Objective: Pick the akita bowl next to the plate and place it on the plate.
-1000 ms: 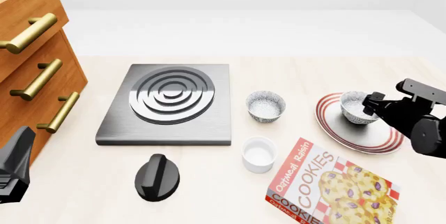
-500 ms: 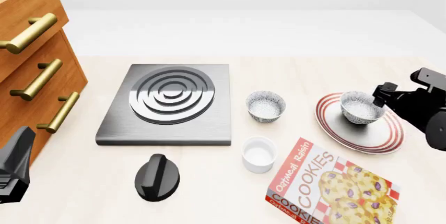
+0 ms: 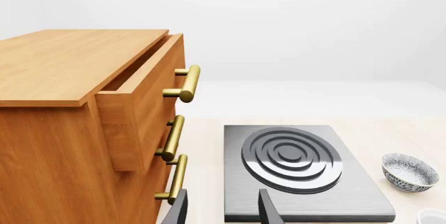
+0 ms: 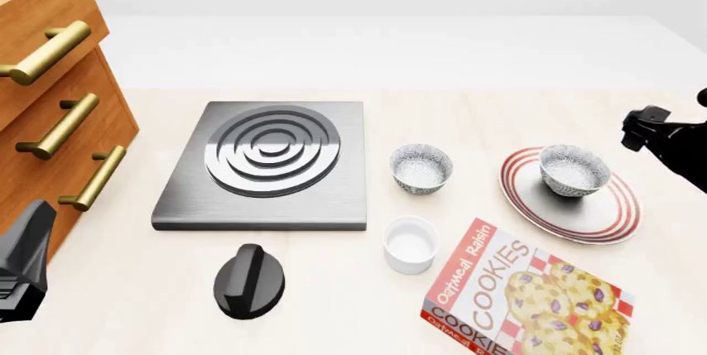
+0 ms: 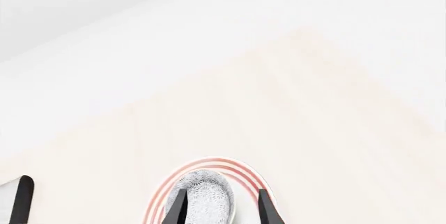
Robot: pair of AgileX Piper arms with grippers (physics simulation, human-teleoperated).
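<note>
Bowl (image 4: 574,170) sits upright on the plate (image 4: 552,208); right tool (image 5: 217,205), spread and empty, hangs at its 2 o'clock, placement apparently done, needing only retreat.

The right tool (image 4: 635,133) has let go of the speckled bowl (image 4: 574,169) and pulled back toward the desk's right edge, fingers apart, leaving the bowl sitting alone on the plate (image 4: 597,216).
</note>
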